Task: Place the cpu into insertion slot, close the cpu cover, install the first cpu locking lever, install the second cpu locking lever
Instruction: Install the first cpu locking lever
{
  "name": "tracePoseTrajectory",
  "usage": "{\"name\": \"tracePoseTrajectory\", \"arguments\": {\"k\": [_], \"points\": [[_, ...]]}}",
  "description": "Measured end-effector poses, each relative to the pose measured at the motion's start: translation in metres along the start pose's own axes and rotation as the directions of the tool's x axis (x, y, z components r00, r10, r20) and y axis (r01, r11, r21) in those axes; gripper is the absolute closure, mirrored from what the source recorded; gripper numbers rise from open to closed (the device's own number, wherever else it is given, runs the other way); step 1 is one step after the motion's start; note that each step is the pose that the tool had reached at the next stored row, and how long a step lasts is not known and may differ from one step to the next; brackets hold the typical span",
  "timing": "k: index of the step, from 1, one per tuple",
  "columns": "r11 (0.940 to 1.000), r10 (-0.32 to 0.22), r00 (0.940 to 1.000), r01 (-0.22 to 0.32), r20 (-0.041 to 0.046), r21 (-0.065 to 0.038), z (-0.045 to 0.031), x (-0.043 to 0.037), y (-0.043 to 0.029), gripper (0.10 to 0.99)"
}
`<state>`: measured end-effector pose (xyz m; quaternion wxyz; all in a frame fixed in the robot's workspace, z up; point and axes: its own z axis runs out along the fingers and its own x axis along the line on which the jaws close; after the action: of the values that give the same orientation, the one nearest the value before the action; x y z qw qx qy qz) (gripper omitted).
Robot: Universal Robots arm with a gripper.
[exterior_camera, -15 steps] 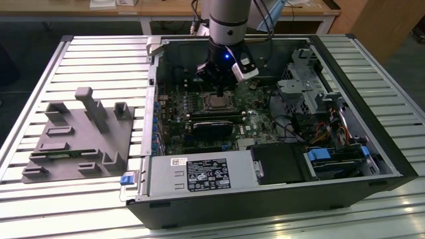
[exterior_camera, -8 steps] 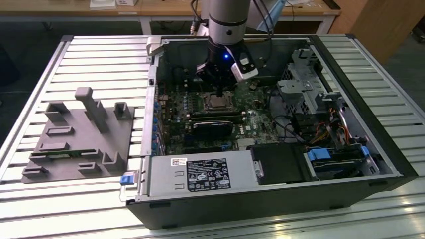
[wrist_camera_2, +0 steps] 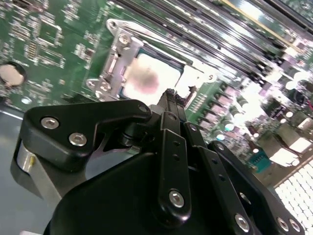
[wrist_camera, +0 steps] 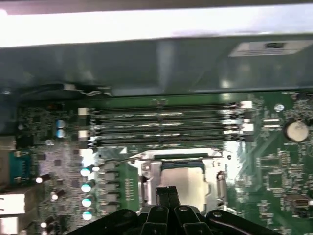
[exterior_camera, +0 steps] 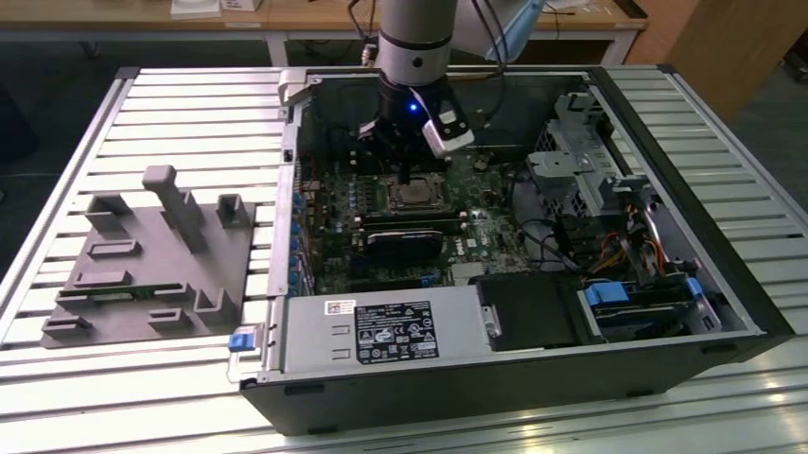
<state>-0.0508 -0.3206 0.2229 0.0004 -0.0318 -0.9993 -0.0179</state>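
Shut, with its 2 fingertips pressed together and nothing visible between them, the gripper [wrist_camera: 166, 191] hangs straight down from the arm [exterior_camera: 414, 47]. The arm stands upright over the open computer case [exterior_camera: 707, 312] and reaches into it from above. The tips sit just over one edge of the cpu [wrist_camera: 184, 177]; whether they touch it cannot be told.

The cpu lies flat in the insertion slot [wrist_camera: 182, 160] on the green motherboard [wrist_camera_2: 44, 44]. The cpu cover [wrist_camera_2: 115, 58] lies down around it, the chip's pale top showing through the window. Whether the locking levers are latched cannot be told.

In the first wrist view, 4 long memory slots [wrist_camera: 166, 125] run side by side just beyond the socket, with the case wall behind them and a coin battery [wrist_camera: 296, 130] off to one side. The second wrist view looks along the gripper's black linkage and shows the cover's screwed hinge side close up.

The exterior view adds the wider scene. A black graphics card [exterior_camera: 411, 244] sits just beside the socket, and a silver power supply [exterior_camera: 378, 336] fills the case's near corner. A grey fixture block [exterior_camera: 151, 265] lies well apart on the slatted table [exterior_camera: 189, 95], at the exterior view's left.
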Motion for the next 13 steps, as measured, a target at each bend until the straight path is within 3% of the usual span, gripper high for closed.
{"name": "tracePoseTrajectory", "arguments": {"k": [13], "points": [[1.0000,0.000,1.0000,0.000,0.0000,0.000,0.0000,0.0308,-0.0020,0.980]]}}
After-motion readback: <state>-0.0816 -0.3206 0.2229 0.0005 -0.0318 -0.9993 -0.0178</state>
